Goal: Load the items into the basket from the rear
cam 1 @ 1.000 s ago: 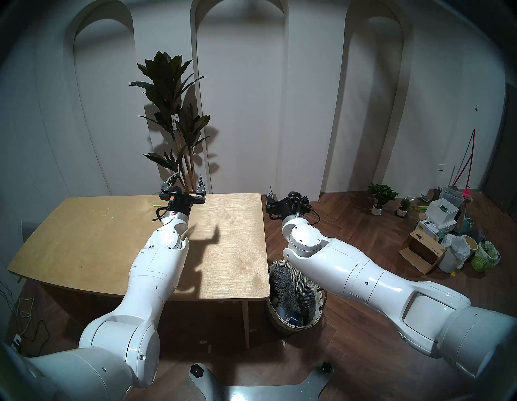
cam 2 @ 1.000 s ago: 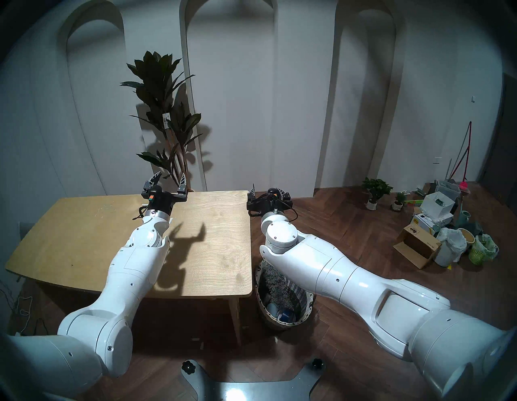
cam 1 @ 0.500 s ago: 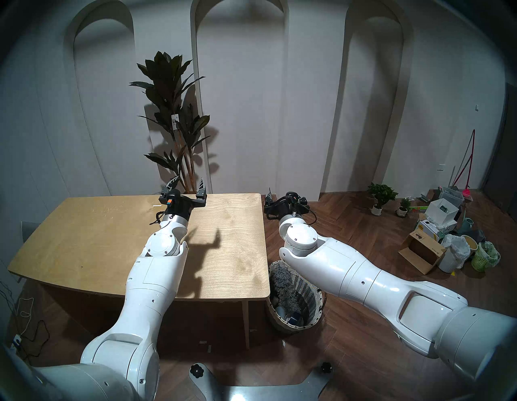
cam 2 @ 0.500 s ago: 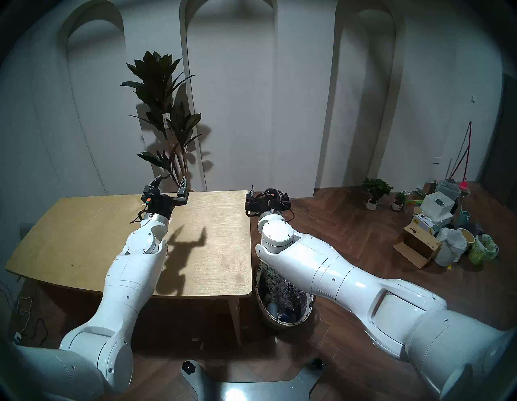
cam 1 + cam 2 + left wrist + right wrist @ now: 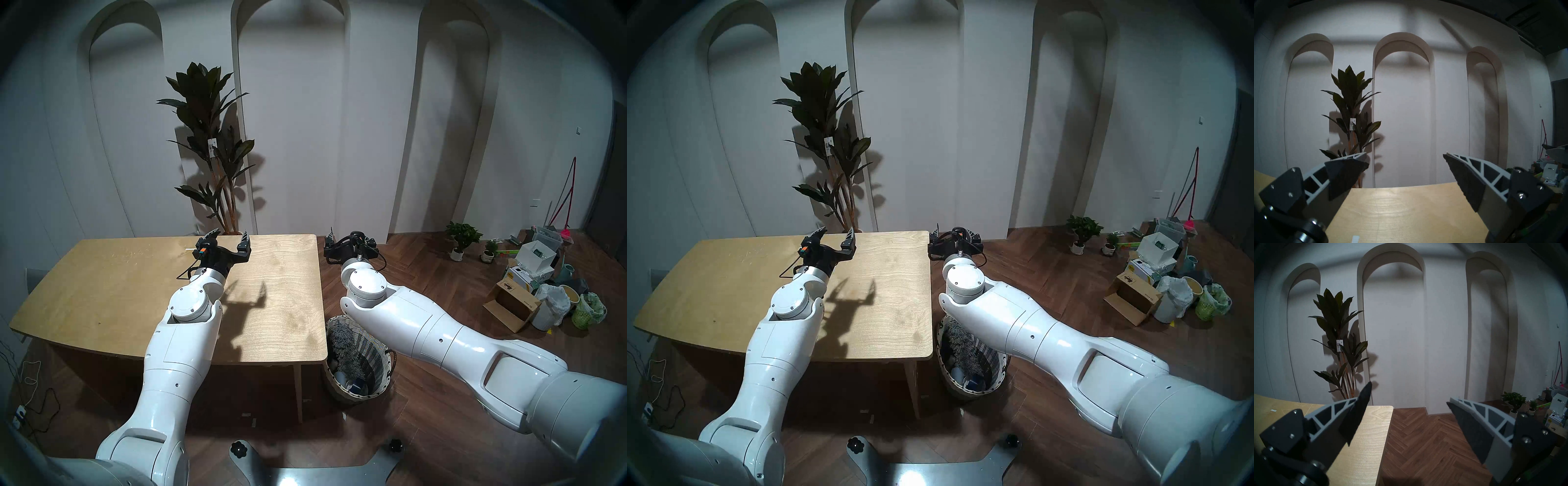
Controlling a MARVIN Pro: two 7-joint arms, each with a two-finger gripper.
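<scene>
You have both arms raised and reaching toward the arched wall, and neither holds anything. Your left pincer (image 5: 228,234) hangs over the far edge of the bench (image 5: 101,292), jaws spread wide with nothing between them; from the left wrist view its two fingers (image 5: 1349,171) frame only bare bench top and the tall potted plant (image 5: 1351,108) at about 11 o'clock. Your right pincer (image 5: 347,239) sits just past the bench's right far corner, above the herringbone floor (image 5: 424,424), likewise released and empty; its wrist view shows the bench corner under the left finger and open floor under the right one. The wicker basket (image 5: 383,373) stands on the floor at about 5 o'clock of the bench, just beside its right near corner and partly under your right forearm. Inside it the grey microfibre duster (image 5: 344,349) leans lengthwise from the far rim down toward the near side, and at its lower end you can see the blue tape roll (image 5: 359,387) next to a pale rounded object that you cannot identify. The small black-capped bottle is not made out in the dim basket. Far off at 3 o'clock on the floor lies a heap of boxes and bags (image 5: 543,292).
</scene>
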